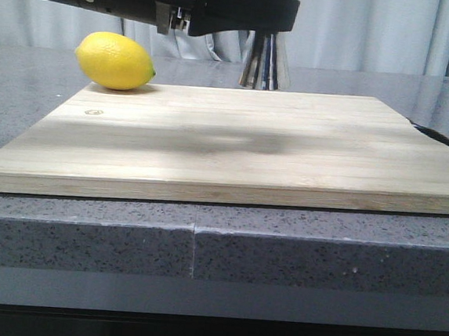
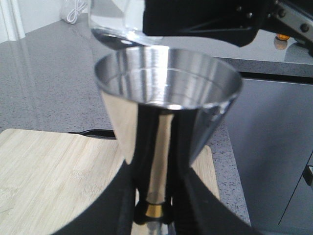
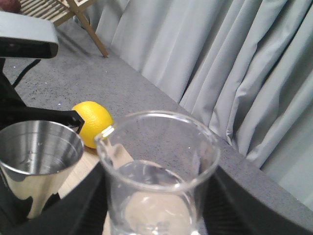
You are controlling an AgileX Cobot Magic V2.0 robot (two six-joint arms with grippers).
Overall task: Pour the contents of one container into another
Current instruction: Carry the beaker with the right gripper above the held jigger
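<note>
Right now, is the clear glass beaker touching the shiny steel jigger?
Cannot tell. In the left wrist view the clear glass beaker hangs just over the steel jigger, overlapping its far rim; no gap or contact shows.

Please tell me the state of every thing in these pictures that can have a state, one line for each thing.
Glass beaker: held upright, liquid inside.
Steel jigger: held upright, open cup upward.
Left gripper: shut on the jigger.
Right gripper: shut on the beaker.
Lemon: whole, resting on the cutting board.

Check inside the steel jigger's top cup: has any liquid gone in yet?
The left wrist view shows the jigger with bare polished walls; no liquid is evident, but its deepest part is hidden by the near rim. The glass beaker still holds clear liquid.
</note>
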